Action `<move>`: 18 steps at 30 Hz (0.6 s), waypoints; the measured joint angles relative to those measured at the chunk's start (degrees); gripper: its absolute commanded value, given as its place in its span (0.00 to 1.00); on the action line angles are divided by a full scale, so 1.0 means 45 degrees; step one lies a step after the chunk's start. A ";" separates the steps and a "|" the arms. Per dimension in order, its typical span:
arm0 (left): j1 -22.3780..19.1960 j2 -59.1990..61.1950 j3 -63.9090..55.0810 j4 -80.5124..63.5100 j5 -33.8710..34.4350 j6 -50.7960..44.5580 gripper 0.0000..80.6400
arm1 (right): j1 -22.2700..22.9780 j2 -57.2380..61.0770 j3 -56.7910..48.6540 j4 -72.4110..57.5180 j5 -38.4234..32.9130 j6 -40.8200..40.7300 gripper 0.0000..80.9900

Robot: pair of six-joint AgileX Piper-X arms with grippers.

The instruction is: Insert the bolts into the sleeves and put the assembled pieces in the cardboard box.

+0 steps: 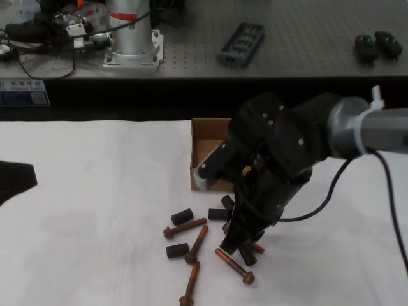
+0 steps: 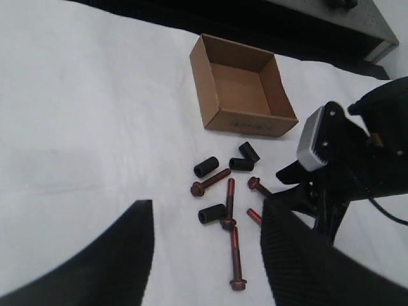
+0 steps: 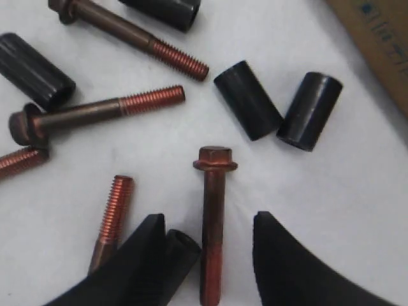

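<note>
Several copper-coloured bolts (image 1: 185, 228) and short black sleeves (image 1: 182, 217) lie loose on the white cloth in front of the open cardboard box (image 1: 207, 131). My right gripper (image 1: 232, 245) is lowered among them, open. In the right wrist view its fingers (image 3: 287, 255) straddle one bolt (image 3: 213, 191), whose hex head points away from the wrist. A sleeve (image 3: 183, 247) lies against the other finger. Two more sleeves (image 3: 248, 108) sit just beyond the bolt's head. My left gripper (image 2: 207, 207) hangs open high over the cloth, nothing in it, looking down on the pile (image 2: 229, 204) and the box (image 2: 220, 108).
The box (image 2: 245, 124) holds nothing that I can see. A corner of it shows in the right wrist view (image 3: 382, 44). Behind the cloth runs a dark perforated bench (image 1: 287, 51) with a metal post (image 1: 131, 32), cables and a black tray. Bare cloth spreads to the left.
</note>
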State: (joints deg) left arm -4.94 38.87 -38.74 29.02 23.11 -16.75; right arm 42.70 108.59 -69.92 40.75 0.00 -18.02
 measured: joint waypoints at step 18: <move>0.0000 0.0000 0.0000 -0.0107 0.0053 0.0000 0.47 | 0.0007 0.0639 -0.0298 -0.1001 0.0233 -0.0486 0.38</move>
State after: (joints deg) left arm -4.94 38.87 -38.74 28.54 23.35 -16.75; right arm 42.73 111.46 -71.26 36.25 1.05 -20.20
